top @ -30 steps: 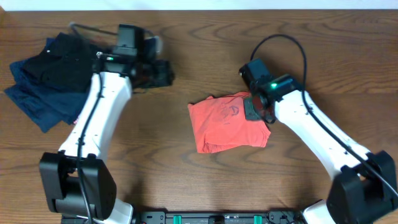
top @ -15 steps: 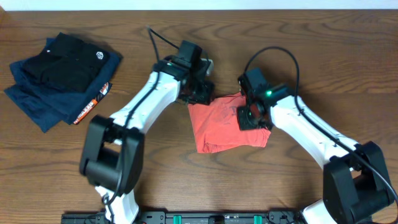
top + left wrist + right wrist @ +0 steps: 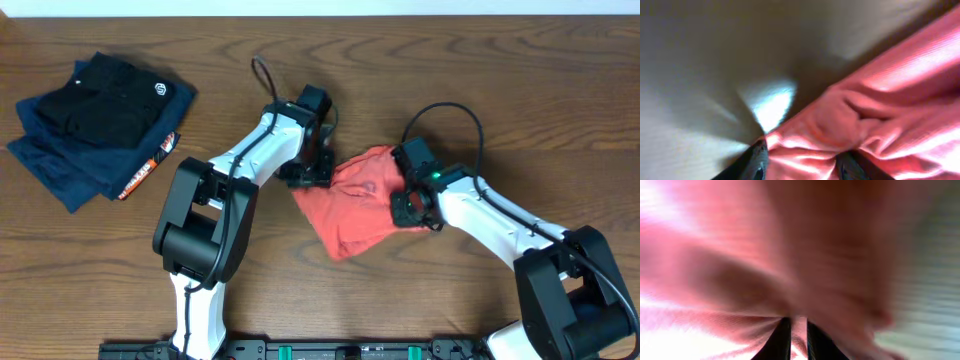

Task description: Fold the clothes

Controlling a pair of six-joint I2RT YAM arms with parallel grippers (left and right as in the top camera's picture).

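The coral-red T-shirt (image 3: 355, 210) lies bunched and skewed in the middle of the table. My left gripper (image 3: 308, 168) is at its upper left edge. In the left wrist view its fingers (image 3: 802, 167) stand apart with a fold of the red cloth (image 3: 880, 100) between them. My right gripper (image 3: 410, 208) is at the shirt's right side. In the right wrist view its fingers (image 3: 799, 340) are nearly together, pinching a strip of red cloth (image 3: 740, 255). The chest lettering and neck tag are hidden.
A folded pile of navy and black garments (image 3: 95, 125) with a white round logo lies at the far left, an orange-striped strip (image 3: 150, 165) at its edge. Bare wooden table (image 3: 520, 90) surrounds the shirt.
My left arm swung from the dark pile to the shirt's upper left edge. The shirt lost its flat rectangle shape and now sits rotated and bunched. My right gripper moved slightly down with the cloth.
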